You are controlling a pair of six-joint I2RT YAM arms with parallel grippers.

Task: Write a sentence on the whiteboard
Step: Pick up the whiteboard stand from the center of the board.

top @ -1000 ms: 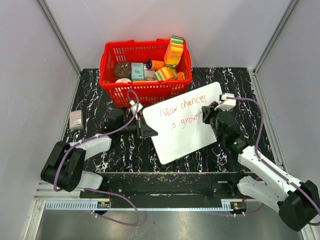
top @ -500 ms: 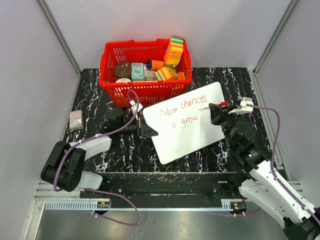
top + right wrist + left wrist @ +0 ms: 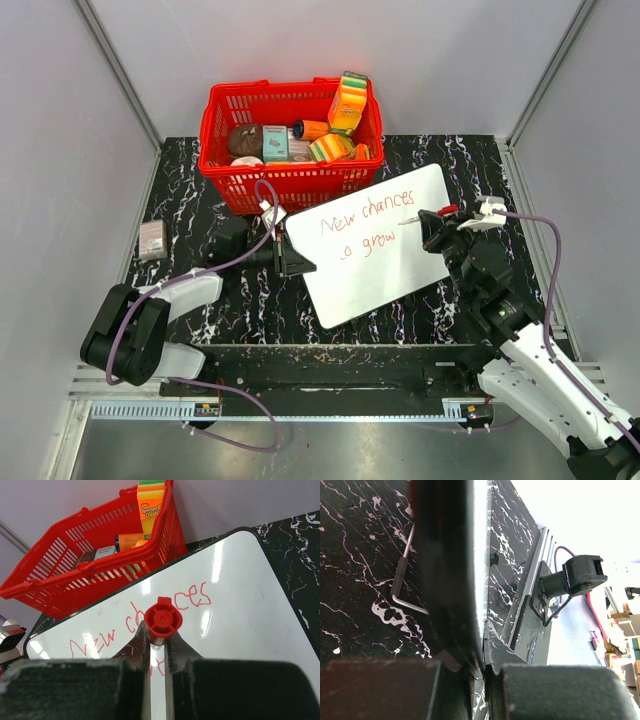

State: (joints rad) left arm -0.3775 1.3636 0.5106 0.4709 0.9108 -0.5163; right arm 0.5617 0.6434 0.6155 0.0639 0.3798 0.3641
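Note:
The whiteboard (image 3: 385, 275) lies tilted on the black marbled table. The sentence (image 3: 365, 213) is in red marker and reads "New chances" with "o grow" below it. My left gripper (image 3: 291, 258) is shut on the whiteboard's left edge; the board shows edge-on in the left wrist view (image 3: 480, 555), between my left gripper's (image 3: 482, 655) jaws. My right gripper (image 3: 433, 228) is shut on a red marker (image 3: 425, 215), whose tip points just right of "grow". In the right wrist view the marker's red end (image 3: 163, 620) sits in my right gripper (image 3: 159, 632), over the board (image 3: 240, 595) and the words (image 3: 196, 596).
A red basket (image 3: 290, 182) with sponges and packets stands behind the board, close to its far edge, and shows in the right wrist view (image 3: 75, 575). A small grey box (image 3: 152, 240) lies at the table's left edge. Grey walls enclose the table.
My right arm has swung to the right, drawing the marker off the end of "grow", which now shows whole. The left gripper and the board have not moved.

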